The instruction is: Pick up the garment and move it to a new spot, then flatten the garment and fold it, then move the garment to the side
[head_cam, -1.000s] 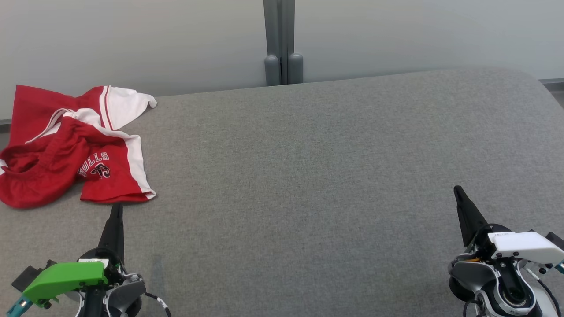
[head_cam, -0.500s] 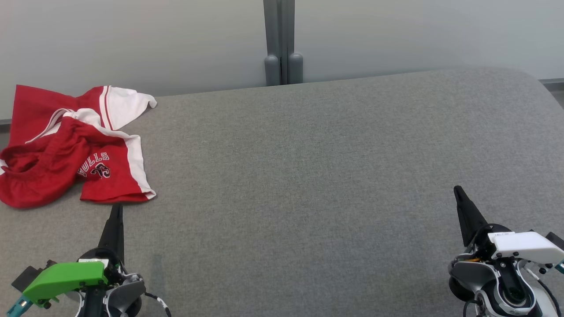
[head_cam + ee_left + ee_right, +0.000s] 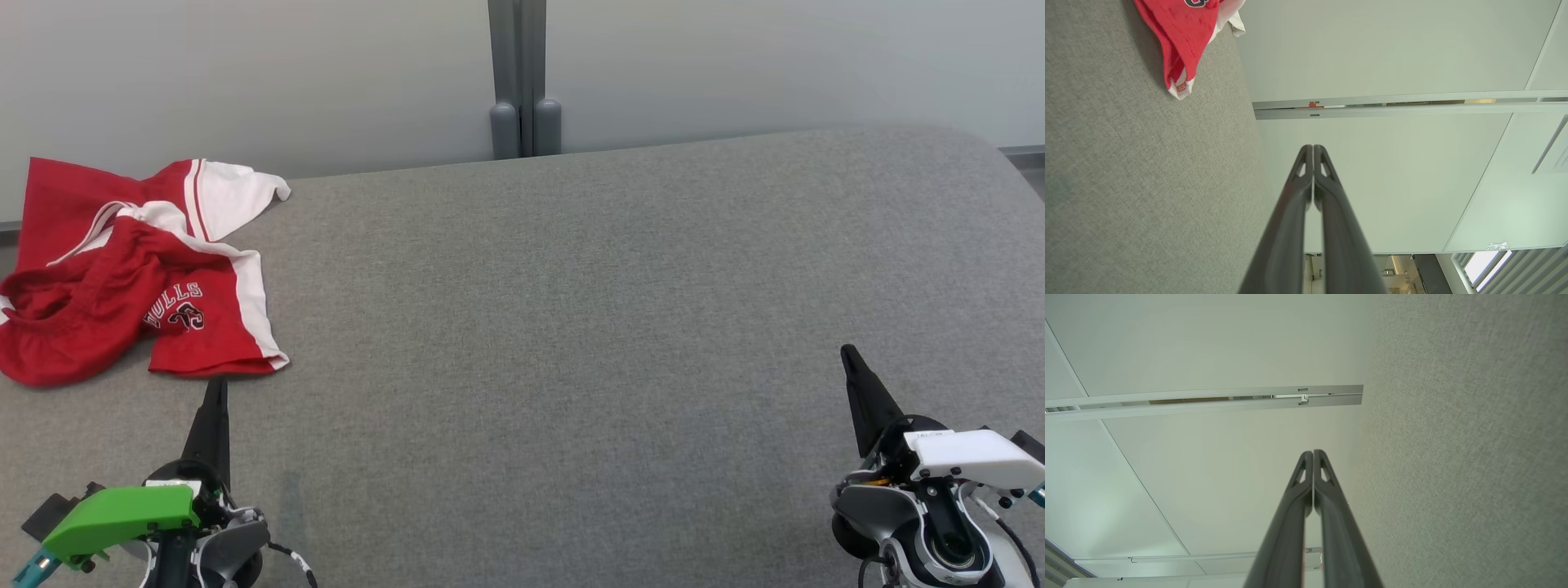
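- Grey padded table [image 3: 571, 327], near edge: left gripper [image 3: 216, 390] and right gripper [image 3: 849, 355] both closed tip to tip, holding nothing
- Far left corner: garment [image 3: 139, 278], red and white, crumpled, just beyond left gripper, not touched
- Beyond table: pale wall [image 3: 775, 65], grey post [image 3: 522, 73]
- Judgement: no step done; pick-up, move, flatten, fold, set aside all remain

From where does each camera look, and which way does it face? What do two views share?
Head view: from above, forward and down at the gray surface, red garment far left; left end effector and right end effector at bottom corners.
Left wrist view: along the shut left end effector toward the wall.
Right wrist view: along the shut right end effector toward the wall.
Shared: head and left wrist views show the garment.
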`<state>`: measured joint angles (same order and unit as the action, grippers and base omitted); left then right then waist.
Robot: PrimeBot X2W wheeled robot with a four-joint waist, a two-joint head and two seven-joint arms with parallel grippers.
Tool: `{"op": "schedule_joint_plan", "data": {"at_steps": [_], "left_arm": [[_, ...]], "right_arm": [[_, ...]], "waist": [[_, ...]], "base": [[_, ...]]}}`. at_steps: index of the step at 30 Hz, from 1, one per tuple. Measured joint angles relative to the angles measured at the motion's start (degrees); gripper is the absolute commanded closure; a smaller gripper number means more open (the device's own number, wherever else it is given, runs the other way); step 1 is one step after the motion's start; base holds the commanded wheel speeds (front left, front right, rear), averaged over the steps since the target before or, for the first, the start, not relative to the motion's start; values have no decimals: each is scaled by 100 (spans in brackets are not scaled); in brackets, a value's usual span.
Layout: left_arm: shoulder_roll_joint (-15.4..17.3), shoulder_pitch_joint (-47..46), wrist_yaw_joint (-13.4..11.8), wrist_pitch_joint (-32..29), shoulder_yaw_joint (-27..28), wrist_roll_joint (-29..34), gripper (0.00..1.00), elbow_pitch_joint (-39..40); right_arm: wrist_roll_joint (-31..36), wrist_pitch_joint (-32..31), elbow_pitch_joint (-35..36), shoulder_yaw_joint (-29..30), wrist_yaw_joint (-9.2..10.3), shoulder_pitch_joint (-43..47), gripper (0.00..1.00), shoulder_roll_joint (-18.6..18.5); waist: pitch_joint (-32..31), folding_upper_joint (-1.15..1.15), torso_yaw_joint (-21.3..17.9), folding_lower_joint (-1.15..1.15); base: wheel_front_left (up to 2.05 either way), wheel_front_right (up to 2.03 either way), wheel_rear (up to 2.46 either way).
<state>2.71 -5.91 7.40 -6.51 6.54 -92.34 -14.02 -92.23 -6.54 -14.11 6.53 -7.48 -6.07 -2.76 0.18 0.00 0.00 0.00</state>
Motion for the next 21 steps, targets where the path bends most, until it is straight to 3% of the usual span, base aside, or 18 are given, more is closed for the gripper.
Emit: {"op": "schedule_joint_plan", "data": {"at_steps": [21], "left_arm": [[0,0,0,0,0,0,100,0]], "right_arm": [[0,0,0,0,0,0,100,0]], "waist": [[0,0,0,0]], "base": [[0,0,0]]}}
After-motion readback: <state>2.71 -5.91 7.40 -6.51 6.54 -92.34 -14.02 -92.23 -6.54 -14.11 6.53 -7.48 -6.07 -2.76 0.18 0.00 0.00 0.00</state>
